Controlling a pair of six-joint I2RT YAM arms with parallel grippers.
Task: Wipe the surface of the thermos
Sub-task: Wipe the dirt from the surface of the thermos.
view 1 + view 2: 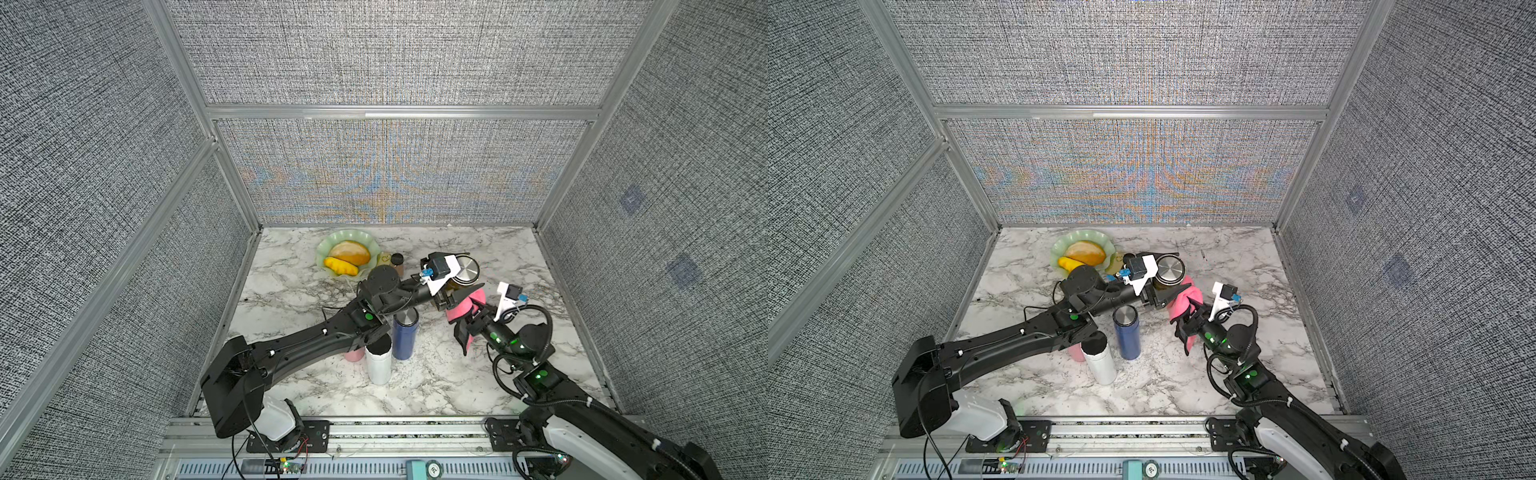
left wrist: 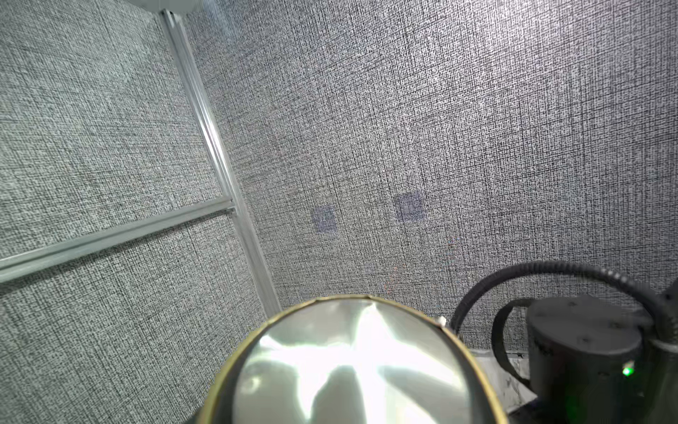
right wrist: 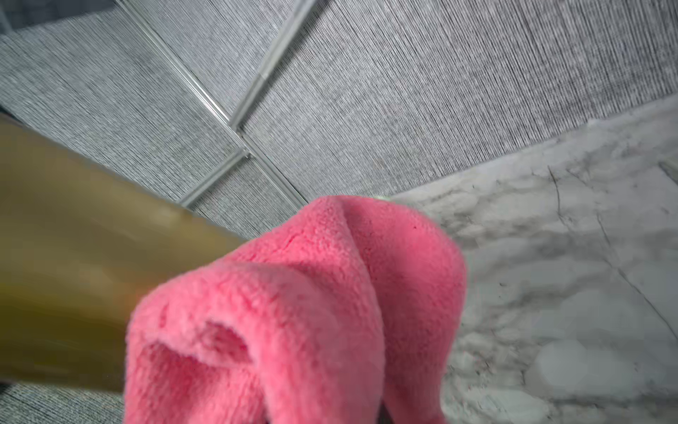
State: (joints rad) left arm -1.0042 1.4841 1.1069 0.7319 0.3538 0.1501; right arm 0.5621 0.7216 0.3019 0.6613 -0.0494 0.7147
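Olive thermos [image 1: 456, 286] with a steel lid [image 1: 465, 270] sits right of centre in both top views. The left gripper [image 1: 454, 297] reaches in from the lower left, and its jaws are closed around the thermos body. The base is held clear of the marble table [image 1: 519, 257]. Just below and right of the thermos, the right gripper [image 1: 466, 323] pinches a pink cloth [image 1: 460, 311], whose bunched top lies against the thermos's side. In the right wrist view the cloth [image 3: 293, 312] overlaps the thermos [image 3: 73, 257]. Left of centre stand a blue bottle [image 1: 405, 334], a white bottle [image 1: 379, 360] and a pink cup [image 1: 353, 354]. A green plate [image 1: 326, 249] lies above them.
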